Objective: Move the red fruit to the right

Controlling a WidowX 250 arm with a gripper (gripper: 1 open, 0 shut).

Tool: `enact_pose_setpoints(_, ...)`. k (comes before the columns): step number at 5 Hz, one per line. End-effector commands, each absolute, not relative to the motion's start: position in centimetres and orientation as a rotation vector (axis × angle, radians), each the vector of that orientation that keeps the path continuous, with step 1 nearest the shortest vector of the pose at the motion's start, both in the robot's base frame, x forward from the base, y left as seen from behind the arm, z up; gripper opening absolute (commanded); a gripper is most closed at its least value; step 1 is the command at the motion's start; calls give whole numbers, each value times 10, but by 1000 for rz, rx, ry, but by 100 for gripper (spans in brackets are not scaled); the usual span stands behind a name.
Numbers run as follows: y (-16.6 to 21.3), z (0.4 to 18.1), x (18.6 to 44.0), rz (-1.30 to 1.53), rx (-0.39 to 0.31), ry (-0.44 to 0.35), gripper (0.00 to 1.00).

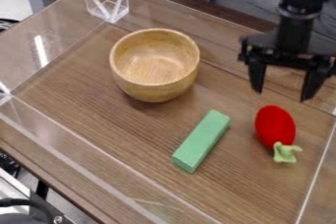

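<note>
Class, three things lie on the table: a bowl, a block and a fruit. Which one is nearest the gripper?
The red fruit. It lies just below the open gripper, while the green block and wooden bowl sit farther left.

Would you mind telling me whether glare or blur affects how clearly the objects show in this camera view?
Camera view: glare streaks the clear wall on the left; the red fruit, green block and wooden bowl read clearly, if a little soft; the gripper is dark but its open fingers are distinct.
</note>
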State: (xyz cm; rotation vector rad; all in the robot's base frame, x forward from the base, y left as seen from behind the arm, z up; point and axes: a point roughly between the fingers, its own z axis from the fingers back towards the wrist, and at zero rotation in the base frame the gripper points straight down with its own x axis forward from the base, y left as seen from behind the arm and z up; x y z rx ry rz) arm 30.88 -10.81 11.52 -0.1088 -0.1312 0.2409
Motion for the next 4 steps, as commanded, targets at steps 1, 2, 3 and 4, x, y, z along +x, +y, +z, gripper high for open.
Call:
enact_pose_setpoints(1, -106, 159, 315, 201, -173, -221, 100)
enact_pose_setpoints(2, -99, 173, 315, 170, -194, -235, 100)
enact_pose_setpoints(3, -76, 183, 301, 186, -206, -257, 0)
enact_pose_setpoints(4, -65, 175, 287, 157, -210, -244, 100)
